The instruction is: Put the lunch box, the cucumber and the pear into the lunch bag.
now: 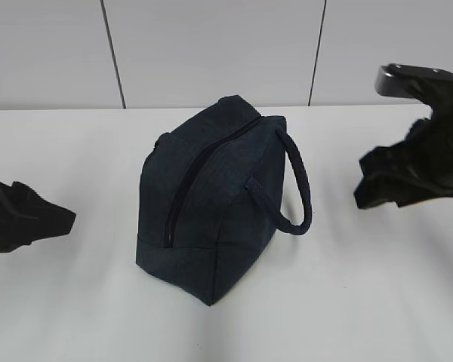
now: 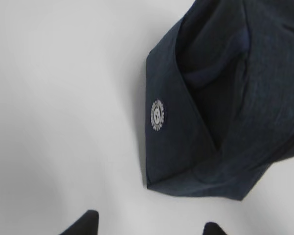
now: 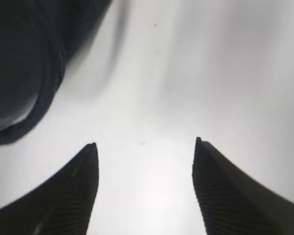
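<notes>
Lunch bag (image 1: 215, 200) stands upright mid-table, between my two grippers, touching neither. Its long axis and the zipper (image 1: 200, 177) run from near-left to far-right in the exterior view, so the zipper's low end faces the camera side. The zipper looks closed along the whole visible length; I can't make out the ring pull.

Left gripper (image 1: 49, 219) hangs above the table, well left of the bag. In the left wrist view the bag's end panel with a round white logo (image 2: 158, 115) lies ahead and right of my fingertips (image 2: 83, 223); only the tips show, spread wide, nothing between them.

Right gripper (image 1: 381, 188) hangs at about the same height, right of the bag. The right wrist view shows both fingers (image 3: 63, 196) wide apart over bare table, empty. The bag's loop handle (image 1: 298, 188) is on this side, at the upper left of that view, so the right arm looks nearer to the handle and the left nearer to the end panel.

Lunch box, cucumber and pear: not visible in any view, so I can't say where they lie.

My judgement: the bag is closed; whether it is already packed I can't tell.

Surface is a plain white table (image 1: 362, 302); behind it, a pale panelled wall (image 1: 211, 45).
</notes>
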Controlling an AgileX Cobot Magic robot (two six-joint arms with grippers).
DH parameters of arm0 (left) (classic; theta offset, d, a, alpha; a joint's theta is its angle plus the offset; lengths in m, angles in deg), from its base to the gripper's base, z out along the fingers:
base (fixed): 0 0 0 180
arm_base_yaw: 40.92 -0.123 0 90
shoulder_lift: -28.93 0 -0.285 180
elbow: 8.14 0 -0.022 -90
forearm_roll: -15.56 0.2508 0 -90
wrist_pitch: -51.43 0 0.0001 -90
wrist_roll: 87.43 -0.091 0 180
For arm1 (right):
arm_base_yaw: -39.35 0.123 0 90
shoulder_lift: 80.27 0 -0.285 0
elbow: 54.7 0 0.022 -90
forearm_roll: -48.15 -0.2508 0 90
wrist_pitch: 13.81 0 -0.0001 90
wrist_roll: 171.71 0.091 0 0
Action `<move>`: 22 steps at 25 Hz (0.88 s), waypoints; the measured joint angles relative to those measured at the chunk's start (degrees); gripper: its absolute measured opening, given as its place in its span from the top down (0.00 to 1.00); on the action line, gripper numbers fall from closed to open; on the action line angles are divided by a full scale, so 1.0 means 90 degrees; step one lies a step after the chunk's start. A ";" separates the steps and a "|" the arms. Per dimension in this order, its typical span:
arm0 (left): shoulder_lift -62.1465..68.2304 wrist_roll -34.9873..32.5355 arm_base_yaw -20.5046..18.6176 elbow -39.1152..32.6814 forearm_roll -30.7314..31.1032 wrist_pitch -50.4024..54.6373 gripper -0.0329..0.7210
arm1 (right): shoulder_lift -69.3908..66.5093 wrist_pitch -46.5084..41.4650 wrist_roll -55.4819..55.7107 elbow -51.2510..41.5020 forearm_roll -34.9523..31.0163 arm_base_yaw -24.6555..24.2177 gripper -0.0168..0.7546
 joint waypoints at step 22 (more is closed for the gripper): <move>-0.5303 0.3331 0.0000 -0.0165 0.3530 0.3586 0.50 | 0.7223 -0.2372 0.1369 -0.2653 0.2133 0.0025 0.37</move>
